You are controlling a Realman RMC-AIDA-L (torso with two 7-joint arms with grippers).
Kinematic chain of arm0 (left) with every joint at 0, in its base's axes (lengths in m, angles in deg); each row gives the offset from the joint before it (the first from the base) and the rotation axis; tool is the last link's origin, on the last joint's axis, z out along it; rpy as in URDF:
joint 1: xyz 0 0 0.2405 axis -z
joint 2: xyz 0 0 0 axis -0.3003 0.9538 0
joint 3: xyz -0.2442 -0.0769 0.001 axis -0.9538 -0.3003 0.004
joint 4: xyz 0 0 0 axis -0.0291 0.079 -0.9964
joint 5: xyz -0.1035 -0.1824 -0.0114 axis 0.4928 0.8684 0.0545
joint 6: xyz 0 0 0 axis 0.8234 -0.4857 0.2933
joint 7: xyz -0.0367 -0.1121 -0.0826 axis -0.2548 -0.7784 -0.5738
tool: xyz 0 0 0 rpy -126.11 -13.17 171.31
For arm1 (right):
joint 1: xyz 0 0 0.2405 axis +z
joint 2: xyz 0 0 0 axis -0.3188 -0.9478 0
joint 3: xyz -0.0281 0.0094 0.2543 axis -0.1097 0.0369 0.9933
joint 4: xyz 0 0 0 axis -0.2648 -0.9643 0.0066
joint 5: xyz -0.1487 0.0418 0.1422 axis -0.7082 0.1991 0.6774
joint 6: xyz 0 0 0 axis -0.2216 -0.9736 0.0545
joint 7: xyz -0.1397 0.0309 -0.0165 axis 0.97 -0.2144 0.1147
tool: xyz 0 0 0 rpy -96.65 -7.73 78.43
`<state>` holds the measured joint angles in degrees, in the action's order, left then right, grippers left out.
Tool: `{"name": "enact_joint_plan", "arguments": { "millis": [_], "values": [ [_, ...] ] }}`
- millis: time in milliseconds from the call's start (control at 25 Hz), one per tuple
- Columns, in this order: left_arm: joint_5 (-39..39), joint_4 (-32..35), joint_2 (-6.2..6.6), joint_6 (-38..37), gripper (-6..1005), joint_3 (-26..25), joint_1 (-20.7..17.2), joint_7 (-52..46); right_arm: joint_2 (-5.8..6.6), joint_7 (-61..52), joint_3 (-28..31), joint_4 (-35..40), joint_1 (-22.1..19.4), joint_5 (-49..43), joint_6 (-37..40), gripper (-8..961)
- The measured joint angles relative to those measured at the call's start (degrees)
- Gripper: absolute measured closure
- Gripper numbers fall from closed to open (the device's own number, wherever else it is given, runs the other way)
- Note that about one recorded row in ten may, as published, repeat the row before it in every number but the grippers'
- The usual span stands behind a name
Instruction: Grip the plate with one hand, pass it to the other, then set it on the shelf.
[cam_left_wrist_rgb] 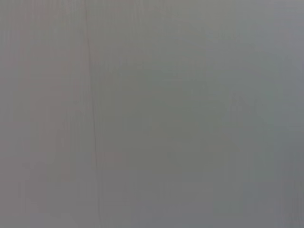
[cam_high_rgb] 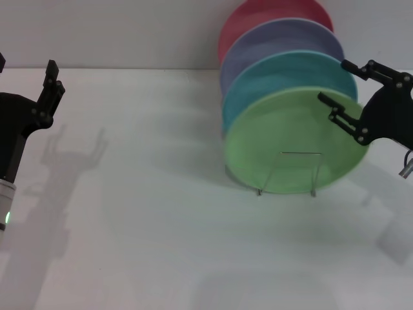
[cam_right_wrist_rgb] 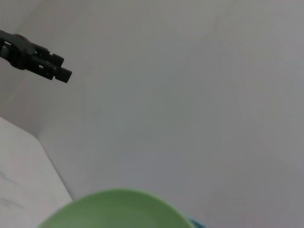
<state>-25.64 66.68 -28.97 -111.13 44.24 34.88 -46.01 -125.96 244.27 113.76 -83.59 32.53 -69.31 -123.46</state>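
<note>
The light green plate [cam_high_rgb: 284,145] stands upright at the front of the silver wire shelf [cam_high_rgb: 315,173], leaning on its loop. My right gripper [cam_high_rgb: 340,82] is open at the plate's upper right rim; its lower finger overlaps the rim and its upper finger lies before the turquoise plate [cam_high_rgb: 290,71]. The jaws stand partly open. The green plate's top edge also shows in the right wrist view [cam_right_wrist_rgb: 118,211]. My left gripper [cam_high_rgb: 26,70] is open and empty, raised at the far left, well away from the plates. The left wrist view shows only plain grey.
Behind the green plate stand the turquoise plate, a lavender plate [cam_high_rgb: 277,42] and a red plate [cam_high_rgb: 258,16] in a row toward the back wall. The white table [cam_high_rgb: 148,226] spreads between the two arms. One finger of the left gripper shows far off in the right wrist view [cam_right_wrist_rgb: 40,62].
</note>
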Motion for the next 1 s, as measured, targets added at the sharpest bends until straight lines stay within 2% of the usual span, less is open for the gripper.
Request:
{"name": "enact_joint_plan", "arguments": {
  "millis": [80,360,720,840,880,920,1000],
  "values": [
    [0.0,0.1,0.0,0.0,193,0.1,0.0,0.0,0.01,0.0,-0.5,0.3,0.2,-0.1,0.0,440],
    [0.0,0.1,0.0,-0.4,193,0.1,-0.3,0.0,0.05,0.0,-2.5,0.3,-0.1,-0.1,-1.1,356],
    [0.0,0.0,0.0,-0.3,193,0.1,-0.3,0.0,-0.16,0.0,-1.9,-0.4,-1.9,2.8,-4.0,271],
    [0.0,0.0,0.0,-0.1,193,0.1,-0.3,0.0,-0.24,0.1,-1.6,-1.3,-3.1,6.7,-5.5,242],
    [0.0,-0.1,0.0,-0.1,193,0.0,-0.4,0.0,-0.41,0.1,-0.7,-0.9,-3.9,12.6,-6.7,233],
    [0.0,-0.1,0.0,-0.1,193,0.0,-0.4,0.0,-0.41,0.1,-0.7,-0.9,-3.9,12.6,-6.7,223],
    [0.0,-0.1,0.0,-0.4,193,0.0,-0.8,0.1,-0.53,0.3,0.5,1.8,-4.2,21.9,-8.2,194]
  ]
}}
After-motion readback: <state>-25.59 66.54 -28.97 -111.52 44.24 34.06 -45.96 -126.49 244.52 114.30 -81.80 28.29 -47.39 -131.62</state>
